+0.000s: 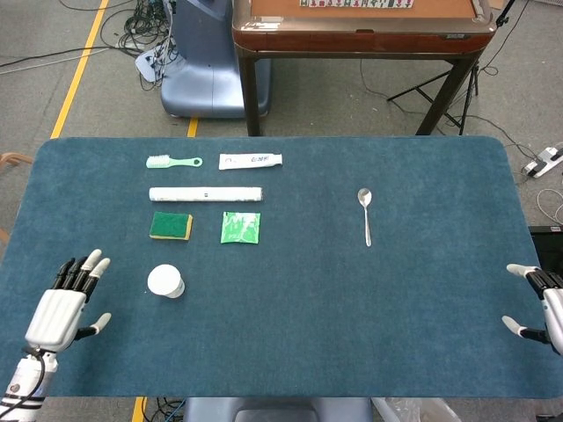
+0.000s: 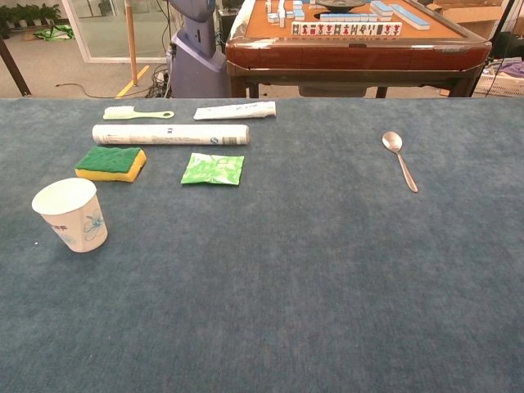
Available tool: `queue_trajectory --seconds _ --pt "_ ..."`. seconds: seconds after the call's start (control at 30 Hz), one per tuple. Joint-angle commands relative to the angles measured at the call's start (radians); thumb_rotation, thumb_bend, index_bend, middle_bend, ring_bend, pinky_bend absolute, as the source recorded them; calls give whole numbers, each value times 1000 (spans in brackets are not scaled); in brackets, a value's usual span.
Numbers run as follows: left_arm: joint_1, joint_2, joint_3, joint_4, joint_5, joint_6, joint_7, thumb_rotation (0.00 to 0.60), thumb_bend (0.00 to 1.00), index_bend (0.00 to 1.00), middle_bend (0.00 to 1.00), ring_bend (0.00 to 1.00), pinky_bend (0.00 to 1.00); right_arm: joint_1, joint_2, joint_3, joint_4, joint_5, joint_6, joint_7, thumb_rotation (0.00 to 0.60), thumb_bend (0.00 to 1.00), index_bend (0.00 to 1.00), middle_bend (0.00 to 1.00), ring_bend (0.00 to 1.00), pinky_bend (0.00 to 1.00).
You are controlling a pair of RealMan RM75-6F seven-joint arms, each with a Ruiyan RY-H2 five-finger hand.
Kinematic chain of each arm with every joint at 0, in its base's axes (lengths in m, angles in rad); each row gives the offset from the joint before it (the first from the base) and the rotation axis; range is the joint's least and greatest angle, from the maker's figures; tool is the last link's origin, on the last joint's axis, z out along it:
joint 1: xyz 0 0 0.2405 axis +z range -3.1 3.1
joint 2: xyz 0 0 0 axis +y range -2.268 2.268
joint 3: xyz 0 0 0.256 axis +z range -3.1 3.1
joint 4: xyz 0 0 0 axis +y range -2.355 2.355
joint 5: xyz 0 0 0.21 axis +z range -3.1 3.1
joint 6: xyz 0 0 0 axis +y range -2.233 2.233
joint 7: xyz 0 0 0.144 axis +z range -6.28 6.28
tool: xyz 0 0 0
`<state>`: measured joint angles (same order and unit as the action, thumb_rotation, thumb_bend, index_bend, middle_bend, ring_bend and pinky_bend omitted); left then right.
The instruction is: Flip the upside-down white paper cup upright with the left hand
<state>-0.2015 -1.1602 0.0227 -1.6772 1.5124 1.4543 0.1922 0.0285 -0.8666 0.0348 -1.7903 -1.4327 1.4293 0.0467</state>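
The white paper cup (image 1: 165,281) (image 2: 70,214) stands upright on the blue table, mouth up, with a small blue print on its side. My left hand (image 1: 63,299) hovers well to the cup's left near the table's left edge, fingers spread, holding nothing; the chest view does not show it. My right hand (image 1: 538,302) sits at the far right edge of the table, fingers apart and empty.
Behind the cup lie a green-and-yellow sponge (image 1: 171,226), a green packet (image 1: 239,228), a white tube-like roll (image 1: 206,193), a green toothbrush (image 1: 173,162) and a toothpaste tube (image 1: 251,161). A spoon (image 1: 366,214) lies at centre right. A wooden table (image 1: 361,26) stands beyond.
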Motion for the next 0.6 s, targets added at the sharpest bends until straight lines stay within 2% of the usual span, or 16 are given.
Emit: queue_trajectory --seconds 0.03,0.37,0.6 --pt "43 19 21 1 16 53 -8 600 206 0 0 0 0 -4 -2 4 -7 15 5 -22 600 0 265 299 270 574" --pt "92 5 31 86 89 128 -85 600 206 0 0 0 0 0 -21 6 -9 41 -7 -82 600 0 265 300 270 574" --pt "92 7 19 83 107 130 -103 600 206 0 0 0 0 -2 -25 6 -3 54 -13 -87 600 0 265 300 270 574"
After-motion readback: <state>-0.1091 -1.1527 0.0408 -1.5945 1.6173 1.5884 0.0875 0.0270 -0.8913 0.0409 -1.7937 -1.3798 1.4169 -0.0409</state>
